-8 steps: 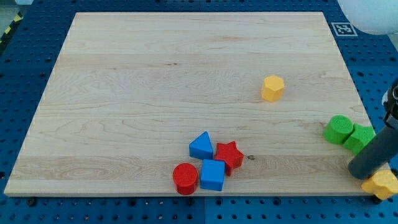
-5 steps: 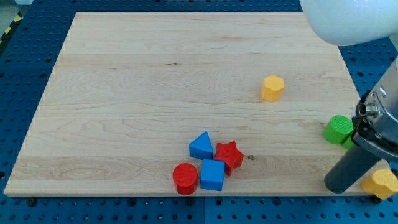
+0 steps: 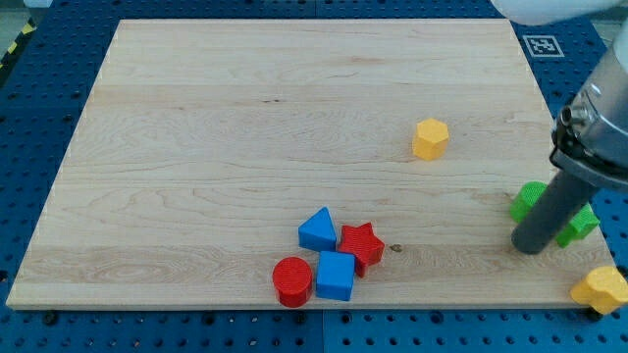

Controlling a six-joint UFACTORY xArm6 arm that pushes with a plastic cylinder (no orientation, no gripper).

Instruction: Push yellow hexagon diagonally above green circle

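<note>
A wooden board (image 3: pixel 196 147) lies on a blue pegboard bench (image 3: pixel 39 118). Toward the view's bottom, left of centre, sits a tight cluster: red circle (image 3: pixel 291 281), blue triangle (image 3: pixel 317 229), blue cube (image 3: pixel 335 276), red star (image 3: pixel 361 244), all well apart from the action. Further right the yellow hexagon (image 3: pixel 430 138) rests alone on open wood, flat-topped (no long axis to speak of). It lies up and to the left of the tip (image 3: pixel 529 247), well apart from it. The rod, which has no jaws and carries nothing, stands just in front of the green circle (image 3: pixel 530 199), partly hiding it and a second green block (image 3: pixel 583 222). A yellow block (image 3: pixel 602 289) sits at the bottom right corner. The hexagon probably needs a push rightward, so the tip would first have to round to its left.
</note>
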